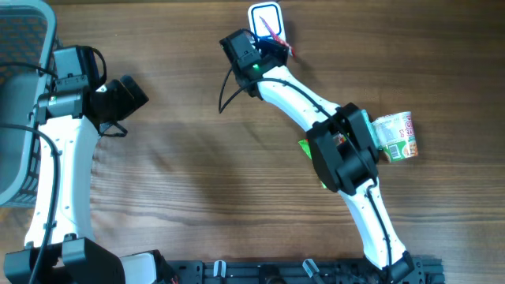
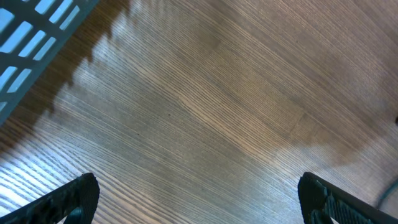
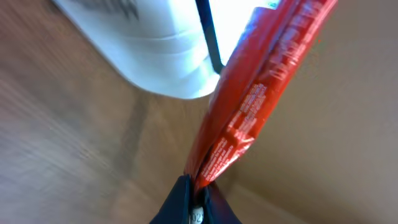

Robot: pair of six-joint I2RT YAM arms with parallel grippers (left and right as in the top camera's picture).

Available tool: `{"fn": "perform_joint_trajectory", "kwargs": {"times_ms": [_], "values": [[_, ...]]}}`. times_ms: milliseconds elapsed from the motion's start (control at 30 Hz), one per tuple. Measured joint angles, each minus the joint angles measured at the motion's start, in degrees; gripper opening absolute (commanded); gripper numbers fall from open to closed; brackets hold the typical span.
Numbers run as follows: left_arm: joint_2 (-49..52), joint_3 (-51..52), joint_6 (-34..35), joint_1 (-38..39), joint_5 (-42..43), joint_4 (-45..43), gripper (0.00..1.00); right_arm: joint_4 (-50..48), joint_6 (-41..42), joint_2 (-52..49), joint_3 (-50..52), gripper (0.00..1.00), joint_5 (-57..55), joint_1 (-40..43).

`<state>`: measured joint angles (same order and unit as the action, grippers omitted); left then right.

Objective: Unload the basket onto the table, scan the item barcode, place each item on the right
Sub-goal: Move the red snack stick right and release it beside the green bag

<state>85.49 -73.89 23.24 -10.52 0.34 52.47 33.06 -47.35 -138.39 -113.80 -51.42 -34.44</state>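
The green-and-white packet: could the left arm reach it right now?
Probably not: the packet lies far off behind the right arm, which stretches between them, though the left fingers are open.

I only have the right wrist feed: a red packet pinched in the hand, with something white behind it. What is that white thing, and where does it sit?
Observer: From overhead it looks like a white scanner with a blue rim. It sits at the far edge of the table, and the red packet is held at its near side.
Operator: Is anything else waiting to be scanned?
Observer: Yes, a green and white packet lies at the right of the table.
Operator: And the left hand?
Observer: The left hand is open over bare wood, close to a grey basket.
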Motion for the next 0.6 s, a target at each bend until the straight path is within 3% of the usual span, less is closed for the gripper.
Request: {"fn": "perform_joint_trajectory", "kwargs": {"times_ms": [200,267,433,600], "values": [[0.0,0.0,0.0,0.0,0.0,0.02,1.0,18.36,17.73,19.85,-0.28,0.05,18.03,0.0],[0.0,0.0,0.0,0.0,0.0,-0.04,1.0,28.63,25.57,25.81,-1.01,0.04,29.88,0.5],[0.0,0.0,0.0,0.0,0.0,0.0,1.0,42.51,38.64,26.75,0.74,0.04,49.66,5.68],[0.0,0.0,0.0,0.0,0.0,0.02,1.0,41.86,45.05,26.56,12.98,0.04,57.72,9.53]]}}
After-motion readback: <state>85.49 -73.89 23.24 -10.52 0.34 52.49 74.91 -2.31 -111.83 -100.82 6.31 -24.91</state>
